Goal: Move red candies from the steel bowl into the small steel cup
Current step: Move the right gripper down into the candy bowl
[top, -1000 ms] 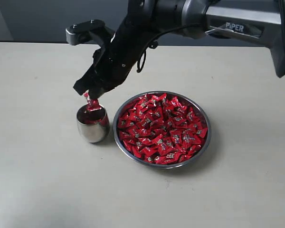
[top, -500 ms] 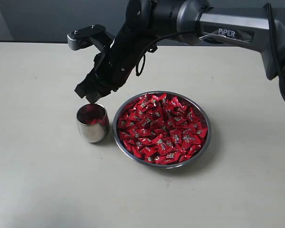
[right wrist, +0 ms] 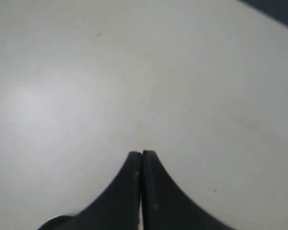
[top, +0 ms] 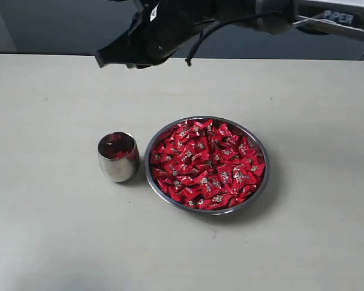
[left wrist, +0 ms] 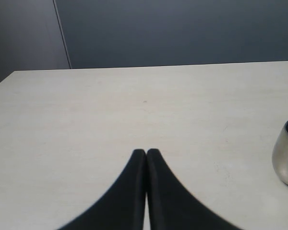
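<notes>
Toward the frame's top, well apart from the small rounded steel cup (top: 117, 156), my right gripper (right wrist: 142, 155) hangs pinched together, empty.

The steel bowl (top: 207, 212), wide, shallow and shiny, sits upright near the middle of the tabletop (top: 48, 242), well clear of every edge. The red candies (top: 206, 163) fill it in a dense heap, their wrappers flecked silver-white. The small steel cup (top: 118, 168) stands upright just beside the bowl, on its left-edge side, with a few red candies inside.
</notes>
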### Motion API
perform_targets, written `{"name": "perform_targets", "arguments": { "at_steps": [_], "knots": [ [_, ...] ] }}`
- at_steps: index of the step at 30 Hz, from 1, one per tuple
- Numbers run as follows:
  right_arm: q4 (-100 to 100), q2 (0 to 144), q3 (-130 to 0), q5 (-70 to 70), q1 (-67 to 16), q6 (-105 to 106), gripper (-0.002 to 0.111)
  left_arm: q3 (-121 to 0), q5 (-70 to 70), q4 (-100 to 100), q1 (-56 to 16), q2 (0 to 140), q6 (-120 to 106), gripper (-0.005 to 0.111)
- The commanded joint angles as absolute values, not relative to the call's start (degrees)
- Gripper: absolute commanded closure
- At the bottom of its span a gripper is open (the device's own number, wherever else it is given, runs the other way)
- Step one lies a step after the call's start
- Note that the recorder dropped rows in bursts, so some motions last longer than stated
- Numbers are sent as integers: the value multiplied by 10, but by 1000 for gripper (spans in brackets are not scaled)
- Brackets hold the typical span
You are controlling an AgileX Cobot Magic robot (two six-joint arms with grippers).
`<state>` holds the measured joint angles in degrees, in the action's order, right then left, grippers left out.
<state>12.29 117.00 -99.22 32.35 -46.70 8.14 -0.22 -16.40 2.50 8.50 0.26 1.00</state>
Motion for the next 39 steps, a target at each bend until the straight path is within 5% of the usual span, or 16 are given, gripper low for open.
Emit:
{"name": "perform_targets", "arguments": {
  "at_steps": [1, 12, 24, 26, 30, 39],
  "knots": [
    [85, 1085, -871, 188, -457, 41, 108, 0, -163, 26, 84, 0, 11, 106],
    [119, 912, -559, 122, -406, 38, 108, 0, -163, 26, 84, 0, 11, 106],
    [169, 950, -546, 351, -411, 144, 108, 0, -163, 26, 84, 0, 11, 106],
    [185, 986, -546, 333, -426, 159, 101, 0, -163, 26, 84, 0, 11, 106],
    [186, 1037, -575, 346, -441, 158, 67, 0, -163, 26, 84, 0, 11, 106],
    [163, 1045, -620, 373, -441, 155, 72, 0, -163, 26, 84, 0, 11, 106]
  ]
}}
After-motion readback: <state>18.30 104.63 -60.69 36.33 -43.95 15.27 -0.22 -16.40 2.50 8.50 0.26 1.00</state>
